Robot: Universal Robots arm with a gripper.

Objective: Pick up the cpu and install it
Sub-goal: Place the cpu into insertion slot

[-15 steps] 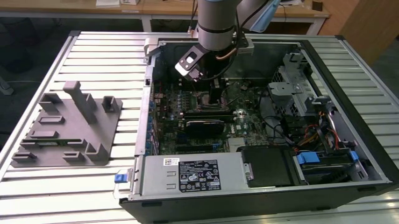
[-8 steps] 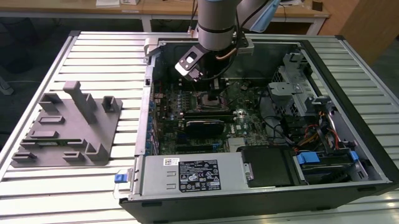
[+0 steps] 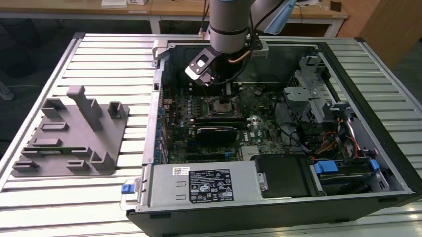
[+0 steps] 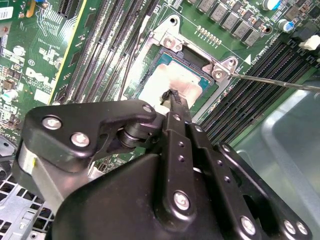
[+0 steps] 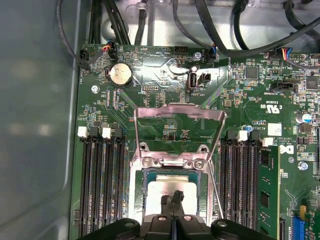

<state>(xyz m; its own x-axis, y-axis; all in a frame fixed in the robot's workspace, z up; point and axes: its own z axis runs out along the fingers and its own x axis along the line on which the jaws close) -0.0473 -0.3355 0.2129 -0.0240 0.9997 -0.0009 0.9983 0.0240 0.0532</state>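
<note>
The cpu (image 5: 154,189), a flat square chip with a silvery-white top, lies inside the motherboard socket (image 5: 137,170), with the hinged metal load plate (image 5: 177,111) flipped up beyond it. In the second wrist view the cpu (image 4: 162,80) lies flat within the socket frame (image 4: 170,37). My gripper (image 5: 172,196) stands directly over the chip, its two black fingers pressed together and the tips at or just above the metal top, with nothing between them. The exterior view has the gripper (image 3: 226,97) lowered into the open computer case over the socket (image 3: 222,106).
Memory slots (image 5: 100,185) flank the socket on both sides, and a thin retention lever (image 5: 215,185) runs beside it. The case walls (image 3: 158,98), drive cage (image 3: 310,96) and power supply (image 3: 204,182) hem in the board. A grey fixture block (image 3: 72,133) sits at the exterior view's left.
</note>
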